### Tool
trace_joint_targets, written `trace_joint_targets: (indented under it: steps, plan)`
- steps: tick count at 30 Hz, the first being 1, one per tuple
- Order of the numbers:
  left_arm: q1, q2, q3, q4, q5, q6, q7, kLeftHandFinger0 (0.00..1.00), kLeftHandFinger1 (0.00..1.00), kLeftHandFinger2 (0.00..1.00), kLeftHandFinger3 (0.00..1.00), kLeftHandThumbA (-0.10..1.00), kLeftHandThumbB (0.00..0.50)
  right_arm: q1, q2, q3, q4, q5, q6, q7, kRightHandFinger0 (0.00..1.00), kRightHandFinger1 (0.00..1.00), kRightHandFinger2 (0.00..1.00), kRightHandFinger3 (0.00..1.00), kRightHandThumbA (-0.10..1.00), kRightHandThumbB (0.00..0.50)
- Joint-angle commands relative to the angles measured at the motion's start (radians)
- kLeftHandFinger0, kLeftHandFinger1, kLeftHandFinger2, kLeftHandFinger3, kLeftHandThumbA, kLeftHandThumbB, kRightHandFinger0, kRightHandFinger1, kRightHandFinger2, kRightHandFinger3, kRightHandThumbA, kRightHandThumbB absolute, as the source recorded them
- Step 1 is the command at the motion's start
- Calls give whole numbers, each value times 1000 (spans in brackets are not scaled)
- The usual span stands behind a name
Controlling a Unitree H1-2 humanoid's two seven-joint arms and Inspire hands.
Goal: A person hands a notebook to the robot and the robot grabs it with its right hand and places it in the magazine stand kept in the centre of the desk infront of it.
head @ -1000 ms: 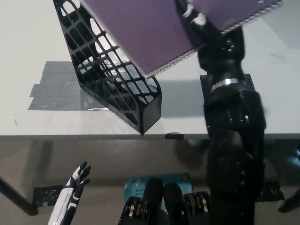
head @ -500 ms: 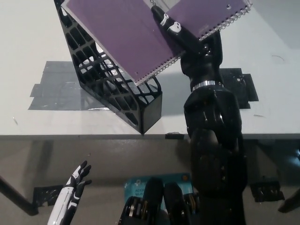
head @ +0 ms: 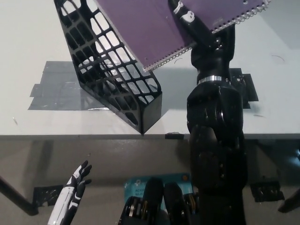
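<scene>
The robot's black right hand [head: 194,28] grips a purple spiral-bound notebook [head: 145,28], its fingers [head: 185,16] clamped across the cover near the silver wire binding, above a black plastic lattice magazine stand [head: 110,70] on a pale grey desk [head: 28,37]. The notebook is held closed in the air, tilted, with one half over the stand's open top and the other half reaching out to the right of the stand, past the hand, toward the picture's top edge. The lower corner of the left half hangs just by the stand's right side; whether it touches the lattice cannot be told. The stand sits slantwise near the desk's front edge, its low front corner pointing at that edge. Beneath and to the left of the stand, a patch of grey tape [head: 51,89] is stuck to the desk surface, and a darker patch of black tape [head: 246,86] lies to the stand's right, partly hidden by the black forearm. Well below the stand, under the desk's front edge, the white left hand [head: 77,180] hangs idle with its dark-tipped fingers spread and holding nothing.
</scene>
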Motion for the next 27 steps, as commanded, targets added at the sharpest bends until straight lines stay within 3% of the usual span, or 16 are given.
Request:
trace_joint_targets:
  steps: [1, 10, 16, 27]
  plan:
    - [-4, 14, -8, -31, 14, -37, 24, 908, 1000, 1000, 1000, 1000, 500, -96, 46, 21, -57, 10, -126, -54, 0, 0, 0, 0, 947, 0]
    - [-8, 15, -12, -34, 17, -37, 20, 885, 1000, 1000, 1000, 1000, 500, -86, 46, 39, -29, 13, -191, -39, 0, 0, 0, 0, 969, 0]
    - [-11, 19, -17, -39, 22, -37, 22, 887, 1000, 1000, 1000, 1000, 500, -74, 46, 77, -10, -3, -213, -101, 0, 0, 0, 0, 877, 4]
    - [-16, 25, -25, -42, 31, -37, 29, 890, 1000, 1000, 1000, 1000, 500, -59, 46, 138, -1, -30, -238, -129, 0, 0, 0, 0, 922, 0]
